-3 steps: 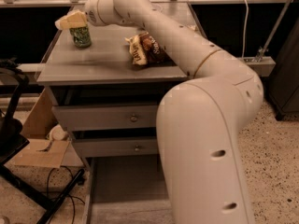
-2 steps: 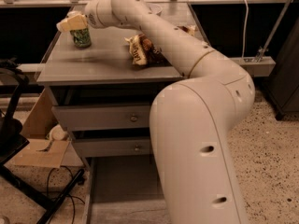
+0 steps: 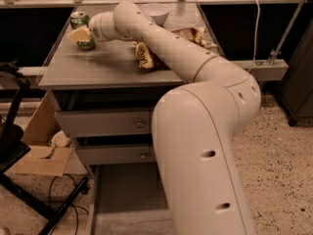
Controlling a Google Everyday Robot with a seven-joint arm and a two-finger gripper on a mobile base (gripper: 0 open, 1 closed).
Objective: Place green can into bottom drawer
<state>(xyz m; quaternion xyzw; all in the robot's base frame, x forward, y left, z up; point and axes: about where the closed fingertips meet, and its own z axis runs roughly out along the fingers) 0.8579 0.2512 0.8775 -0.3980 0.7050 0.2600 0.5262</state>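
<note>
The green can [image 3: 79, 21] stands upright at the back left of the grey cabinet's top [image 3: 98, 70]. My gripper [image 3: 80, 35] is at the can, its pale finger [image 3: 77, 34] across the can's front, not yet shut on it. The can's base is on the top. The bottom drawer [image 3: 124, 190] is pulled out below the two upper drawers, and its grey floor shows. My arm's large white link [image 3: 205, 151] hides the drawer's right part.
A white bowl [image 3: 155, 11] sits at the back of the cabinet top. A brown snack bag [image 3: 145, 56] and a second bag [image 3: 195, 34] lie beside my arm. A cardboard box [image 3: 44, 153], a black stand [image 3: 12, 141] and cables [image 3: 58, 195] are on the floor at left.
My gripper stays at the can, its finger now lying further across the can's front. My arm's elbow has swung a little to the left. The can has not left the top.
</note>
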